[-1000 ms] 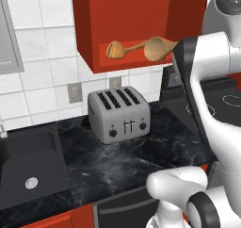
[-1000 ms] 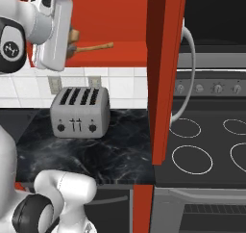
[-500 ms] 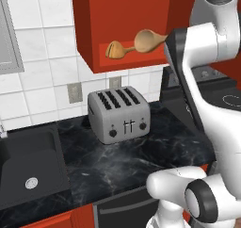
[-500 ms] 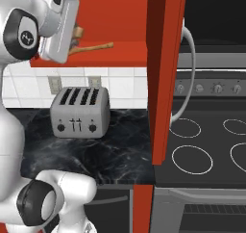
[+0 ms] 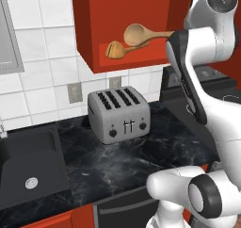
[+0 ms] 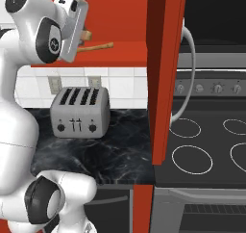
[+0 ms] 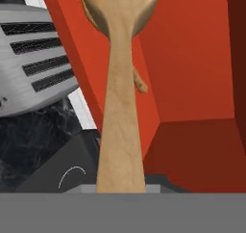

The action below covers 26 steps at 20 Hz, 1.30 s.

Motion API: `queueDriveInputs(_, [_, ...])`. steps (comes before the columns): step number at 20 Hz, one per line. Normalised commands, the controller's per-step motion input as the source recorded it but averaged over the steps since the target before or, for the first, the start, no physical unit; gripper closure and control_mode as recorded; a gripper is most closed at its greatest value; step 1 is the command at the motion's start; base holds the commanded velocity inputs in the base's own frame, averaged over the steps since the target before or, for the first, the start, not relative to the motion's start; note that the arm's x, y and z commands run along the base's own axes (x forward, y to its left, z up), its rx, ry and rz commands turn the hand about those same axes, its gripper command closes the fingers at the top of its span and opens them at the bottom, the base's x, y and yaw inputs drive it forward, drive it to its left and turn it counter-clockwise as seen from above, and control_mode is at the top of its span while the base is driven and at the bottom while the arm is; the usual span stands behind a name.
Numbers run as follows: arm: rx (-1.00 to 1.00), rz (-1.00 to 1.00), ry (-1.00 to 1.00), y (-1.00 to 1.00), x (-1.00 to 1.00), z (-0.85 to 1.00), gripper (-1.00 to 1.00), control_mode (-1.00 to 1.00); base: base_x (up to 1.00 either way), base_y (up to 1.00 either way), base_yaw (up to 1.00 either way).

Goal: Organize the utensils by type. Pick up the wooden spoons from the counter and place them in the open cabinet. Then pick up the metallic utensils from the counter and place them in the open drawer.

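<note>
The gripper grips the handle of a pale wooden spoon (image 5: 141, 34), holding it at the open red wall cabinet (image 5: 122, 60). Beneath it, 1 smaller wooden spoon (image 5: 117, 49) lies shelved. I'd say release comes next, then metallic utensils.

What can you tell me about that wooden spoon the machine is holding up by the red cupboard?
The held wooden spoon is pale, smooth wood, with a rounded bowl and a long, flat handle. It hangs level in the air inside the open red cabinet, bowl pointing left, handle running back into the gripper. It hovers just above a second wooden spoon lying on the shelf.
</note>
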Motion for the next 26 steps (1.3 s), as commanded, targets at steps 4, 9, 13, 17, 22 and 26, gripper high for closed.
queueDriveInputs(4, [0.10,0.22,-0.05,-0.07,0.61,-0.13,1.00,-1.00,0.00,0.00,0.00])
queueDriveInputs(9, [0.04,0.20,0.00,-0.13,0.63,0.00,1.00,-1.00,0.00,0.00,0.00])
queueDriveInputs(13, [0.02,0.10,0.00,-0.08,0.56,-0.03,1.00,-1.00,0.00,0.00,0.00])
queueDriveInputs(17, [0.05,0.01,0.05,0.00,0.46,-0.14,1.00,-1.00,0.00,0.00,0.00])
queueDriveInputs(22, [0.13,0.00,0.02,0.00,0.49,-0.14,1.00,-1.00,0.00,0.00,0.00])
queueDriveInputs(26, [0.13,0.00,0.00,0.00,0.45,-0.20,1.00,-1.00,0.00,0.00,0.00])
